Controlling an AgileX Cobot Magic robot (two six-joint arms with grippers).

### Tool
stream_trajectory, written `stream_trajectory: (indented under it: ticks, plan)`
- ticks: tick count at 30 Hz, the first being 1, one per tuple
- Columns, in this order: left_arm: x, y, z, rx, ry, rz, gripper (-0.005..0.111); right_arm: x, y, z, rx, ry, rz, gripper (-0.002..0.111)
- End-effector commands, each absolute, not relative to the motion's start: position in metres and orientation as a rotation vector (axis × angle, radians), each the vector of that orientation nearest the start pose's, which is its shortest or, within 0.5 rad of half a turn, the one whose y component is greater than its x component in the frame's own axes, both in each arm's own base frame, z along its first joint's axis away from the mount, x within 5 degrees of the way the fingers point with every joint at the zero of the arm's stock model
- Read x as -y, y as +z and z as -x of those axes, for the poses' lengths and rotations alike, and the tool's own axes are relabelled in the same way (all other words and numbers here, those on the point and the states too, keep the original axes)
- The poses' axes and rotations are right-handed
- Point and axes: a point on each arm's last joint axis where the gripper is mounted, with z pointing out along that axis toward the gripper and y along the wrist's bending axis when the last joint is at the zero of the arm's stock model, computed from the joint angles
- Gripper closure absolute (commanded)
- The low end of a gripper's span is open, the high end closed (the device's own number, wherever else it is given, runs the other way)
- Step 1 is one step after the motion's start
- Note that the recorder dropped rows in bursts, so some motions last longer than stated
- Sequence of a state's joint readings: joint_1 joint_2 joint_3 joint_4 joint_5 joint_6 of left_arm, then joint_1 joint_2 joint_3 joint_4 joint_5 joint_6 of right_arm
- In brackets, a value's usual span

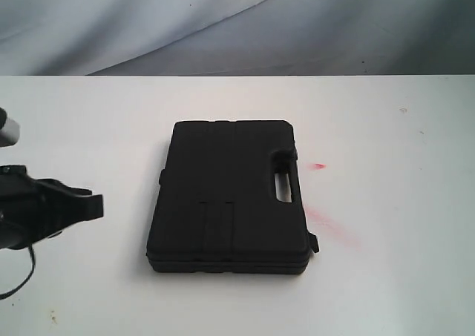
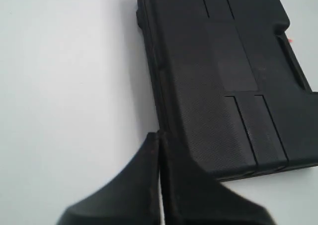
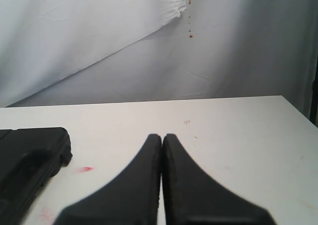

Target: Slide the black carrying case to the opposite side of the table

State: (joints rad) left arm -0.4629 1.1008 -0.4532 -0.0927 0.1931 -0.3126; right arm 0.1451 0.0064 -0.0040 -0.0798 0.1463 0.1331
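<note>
The black carrying case [image 1: 228, 195] lies flat in the middle of the white table [image 1: 386, 277], with its handle cut-out toward the right. My left gripper [image 1: 95, 205] is shut and empty, hovering left of the case with a gap of bare table between them. In the left wrist view the shut fingertips [image 2: 159, 134] point at the case's [image 2: 233, 76] near long side. My right gripper [image 3: 162, 136] is shut and empty; it does not show in the exterior view. Its wrist view catches the case's handle corner [image 3: 30, 160] off to one side.
Pink-red smears [image 1: 326, 221] mark the table just right of the case, with a smaller one [image 1: 319, 166] near the handle. A grey-white cloth backdrop [image 1: 237, 24] hangs behind the table's far edge. A table corner [image 3: 298, 115] shows in the right wrist view.
</note>
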Motion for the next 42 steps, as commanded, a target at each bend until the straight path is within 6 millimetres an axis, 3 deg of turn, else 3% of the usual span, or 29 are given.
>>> stream_trajectory:
  ticks: [1, 6, 9, 14, 18, 33, 42]
  plan:
    - [0.073, 0.220, -0.161, -2.262, -0.443, -0.064, 0.107, -0.007, 0.200, -0.056, -1.626, 0.128, 0.067, 0.108]
    - [0.048, 0.222, -0.139, -2.146, -0.403, -0.003, 0.107, -0.007, 0.200, -0.056, -1.626, 0.128, 0.067, 0.108]
    - [0.030, 0.214, -0.119, -2.055, -0.320, 0.015, 0.107, -0.007, 0.200, -0.056, -1.626, 0.128, 0.067, 0.108]
    - [0.015, 0.196, -0.093, -1.940, -0.278, 0.095, 0.107, -0.007, 0.200, -0.056, -1.626, 0.128, 0.067, 0.108]
    - [0.012, 0.189, -0.080, -1.830, -0.278, 0.078, 0.107, -0.007, 0.200, -0.056, -1.626, 0.128, 0.067, 0.108]
    - [0.010, 0.205, -0.056, -1.570, -0.143, -0.123, 0.107, -0.007, 0.200, -0.056, -1.626, 0.131, 0.070, 0.108]
    - [0.011, 0.205, -0.055, -1.569, -0.133, -0.143, 0.107, -0.007, 0.200, -0.056, -1.626, 0.131, 0.070, 0.108]
